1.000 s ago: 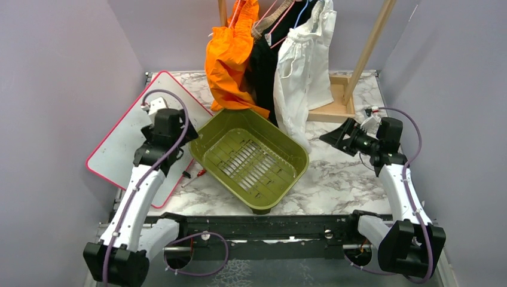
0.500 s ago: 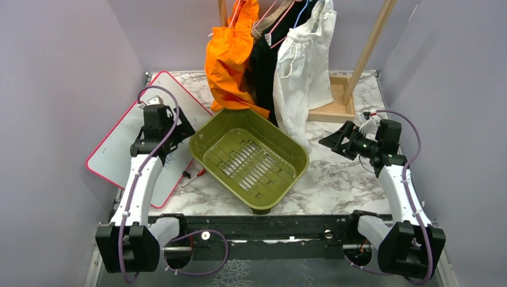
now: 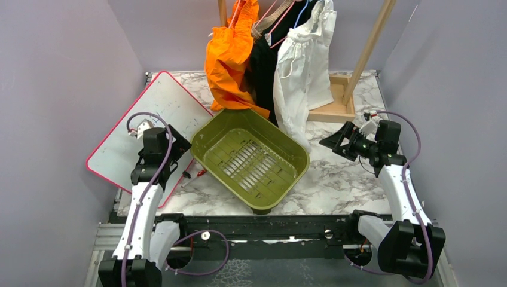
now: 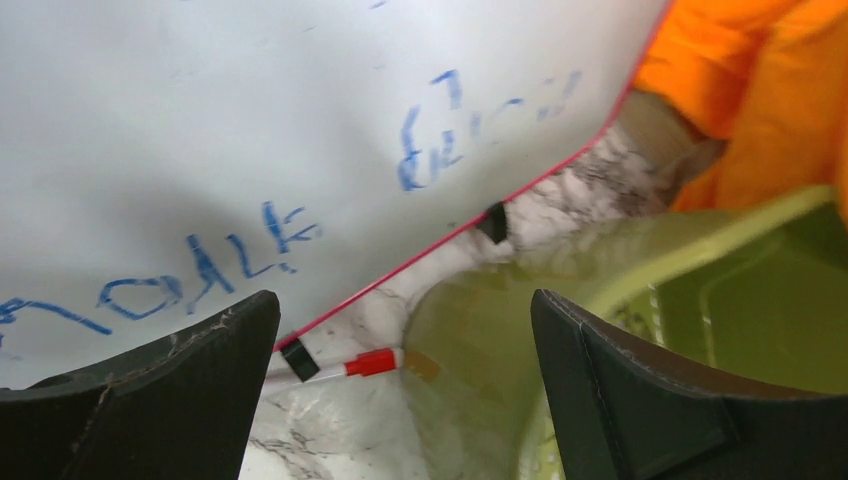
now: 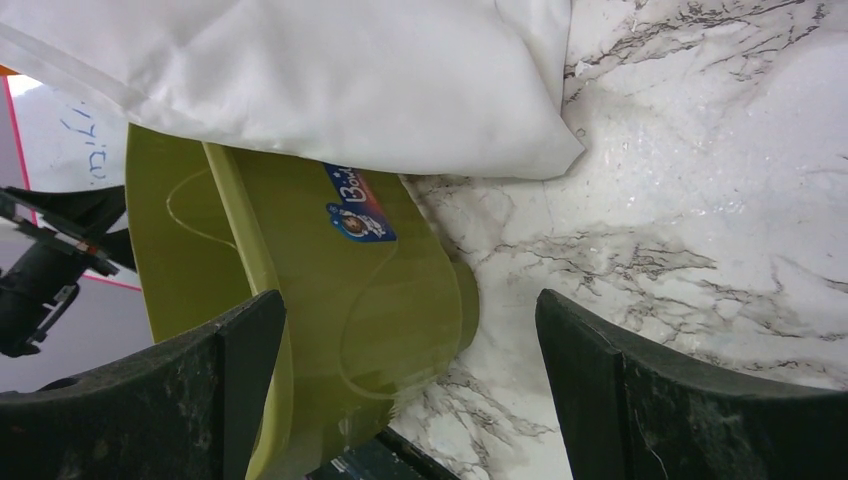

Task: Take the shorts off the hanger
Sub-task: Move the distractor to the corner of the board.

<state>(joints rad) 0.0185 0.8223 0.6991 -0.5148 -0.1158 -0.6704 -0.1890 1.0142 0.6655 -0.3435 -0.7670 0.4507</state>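
Observation:
Orange shorts (image 3: 229,57), black shorts (image 3: 262,69) and white shorts (image 3: 302,75) hang bunched on hangers (image 3: 281,21) at the back, their hems drooping to the green basket (image 3: 251,158). My left gripper (image 3: 177,158) is low over the whiteboard's near edge, left of the basket, open and empty. In the left wrist view its open jaws (image 4: 405,390) frame the marker (image 4: 340,365) and the basket wall (image 4: 600,300), with orange shorts (image 4: 760,90) beyond. My right gripper (image 3: 333,137) is open and empty, right of the basket, below the white shorts (image 5: 330,80).
A red-edged whiteboard (image 3: 149,116) with blue writing lies at the left. A red-capped marker (image 3: 196,174) rests between it and the basket. The wooden rack's base (image 3: 333,103) and slanted pole (image 3: 370,42) stand at the back right. Marble tabletop (image 5: 700,200) lies under my right gripper (image 5: 410,390).
My left arm has pulled back toward the near edge, from beside the basket's far-left corner down along the whiteboard. The right arm has hardly moved. The shorts hang as before.

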